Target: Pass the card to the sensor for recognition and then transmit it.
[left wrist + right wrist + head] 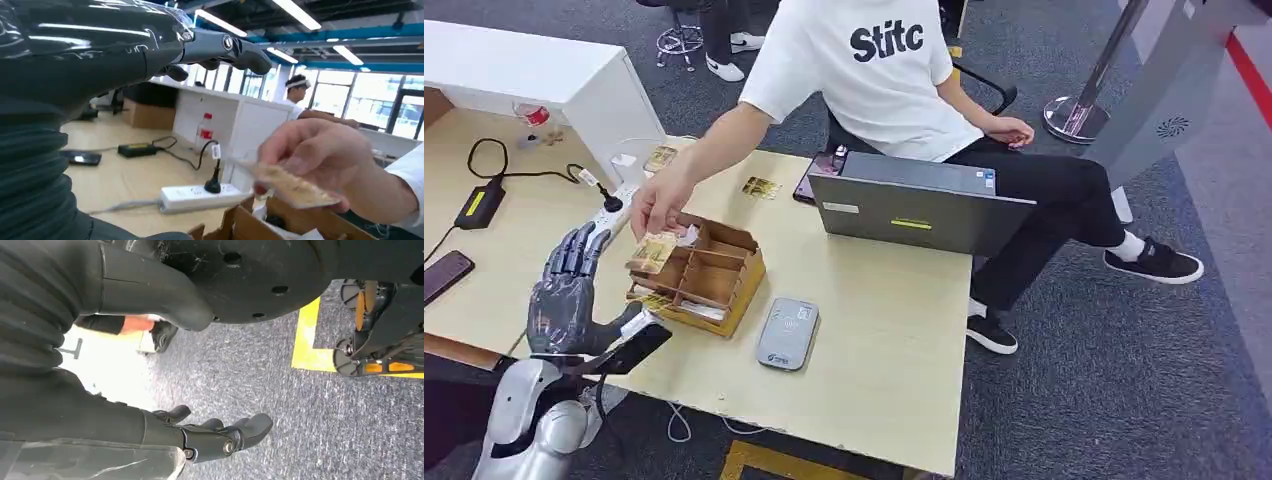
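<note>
Head view, table point(874, 330): holds the brown box point(709, 280).
Left hand point(574, 290): just beside the box, fingers spread, holding nothing.
Right hand point(215, 432): fingers loosely apart, holding nothing.
Sensor point(788, 334): near the box.
Card point(656, 250): pinched by a person's hand point(659, 205) over the box.

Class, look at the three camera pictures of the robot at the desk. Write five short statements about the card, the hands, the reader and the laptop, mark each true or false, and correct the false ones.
1. A person's hand holds a card over the wooden organiser box. True.
2. The robot's left hand grips the card. False: its fingers are spread and hold nothing; the person has the card.
3. The grey card reader lies on the table beside the box. True.
4. The laptop sits closed on the floor. False: it stands open on the table.
5. The right hand rests on the reader. False: it hangs over grey carpet, holding nothing.
</note>
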`<state>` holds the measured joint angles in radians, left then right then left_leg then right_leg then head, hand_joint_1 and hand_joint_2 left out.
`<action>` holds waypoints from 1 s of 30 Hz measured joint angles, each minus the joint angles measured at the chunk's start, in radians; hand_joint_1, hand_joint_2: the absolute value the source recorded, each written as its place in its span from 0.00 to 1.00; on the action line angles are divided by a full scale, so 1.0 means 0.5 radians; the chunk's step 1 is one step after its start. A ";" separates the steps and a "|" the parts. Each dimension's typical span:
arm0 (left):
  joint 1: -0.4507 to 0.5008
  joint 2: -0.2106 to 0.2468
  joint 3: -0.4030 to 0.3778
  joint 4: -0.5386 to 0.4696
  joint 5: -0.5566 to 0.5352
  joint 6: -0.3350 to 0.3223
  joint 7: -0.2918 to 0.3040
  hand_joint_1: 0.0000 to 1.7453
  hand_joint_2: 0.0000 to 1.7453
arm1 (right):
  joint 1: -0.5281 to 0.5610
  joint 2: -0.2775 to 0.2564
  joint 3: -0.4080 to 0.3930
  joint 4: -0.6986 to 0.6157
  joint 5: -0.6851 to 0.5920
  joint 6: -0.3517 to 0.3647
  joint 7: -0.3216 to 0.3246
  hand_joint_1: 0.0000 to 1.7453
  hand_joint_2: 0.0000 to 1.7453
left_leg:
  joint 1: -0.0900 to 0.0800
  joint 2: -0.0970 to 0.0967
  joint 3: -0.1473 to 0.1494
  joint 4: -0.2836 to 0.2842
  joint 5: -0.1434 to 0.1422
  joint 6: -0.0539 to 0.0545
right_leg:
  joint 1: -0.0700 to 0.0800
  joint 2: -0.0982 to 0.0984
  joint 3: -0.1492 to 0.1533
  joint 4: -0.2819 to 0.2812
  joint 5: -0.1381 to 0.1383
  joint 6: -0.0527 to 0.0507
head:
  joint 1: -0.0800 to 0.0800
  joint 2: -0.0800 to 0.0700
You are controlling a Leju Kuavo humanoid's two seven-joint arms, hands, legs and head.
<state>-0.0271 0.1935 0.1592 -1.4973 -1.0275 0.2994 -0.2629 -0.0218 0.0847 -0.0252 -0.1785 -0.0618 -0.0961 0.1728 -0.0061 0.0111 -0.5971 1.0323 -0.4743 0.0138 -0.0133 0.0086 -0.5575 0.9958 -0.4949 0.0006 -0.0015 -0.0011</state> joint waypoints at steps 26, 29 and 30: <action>-0.253 0.212 -0.379 0.198 -0.785 0.387 0.381 1.00 1.00 | -0.025 -0.019 0.101 0.000 0.166 0.067 0.031 0.00 1.00 | 0.000 0.000 -0.001 0.000 0.000 0.000 | 0.000 0.000 0.000 0.000 0.000 0.000 | 0.000 0.000; -0.252 0.206 -0.379 0.198 -0.785 0.389 0.386 1.00 1.00 | -0.025 -0.019 0.101 0.000 0.166 0.067 0.031 0.00 1.00 | 0.000 0.000 -0.001 0.000 0.000 0.001 | 0.000 0.000 0.000 0.000 0.000 0.000 | 0.001 0.000; -0.252 0.204 -0.379 0.198 -0.785 0.389 0.386 1.00 1.00 | -0.025 -0.019 0.101 0.000 0.166 0.067 0.031 0.00 1.00 | 0.000 0.000 -0.001 0.000 0.000 0.001 | 0.000 0.000 0.000 0.000 0.000 0.000 | 0.000 0.000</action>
<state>-0.1529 0.2953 -0.0305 -1.3985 -1.4202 0.4940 -0.0698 -0.0342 0.0752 0.0256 -0.1785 0.0214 -0.0625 0.1884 -0.0061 0.0110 -0.5974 1.0325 -0.4741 0.0141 -0.0132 0.0085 -0.5572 0.9958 -0.4947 0.0004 -0.0015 -0.0011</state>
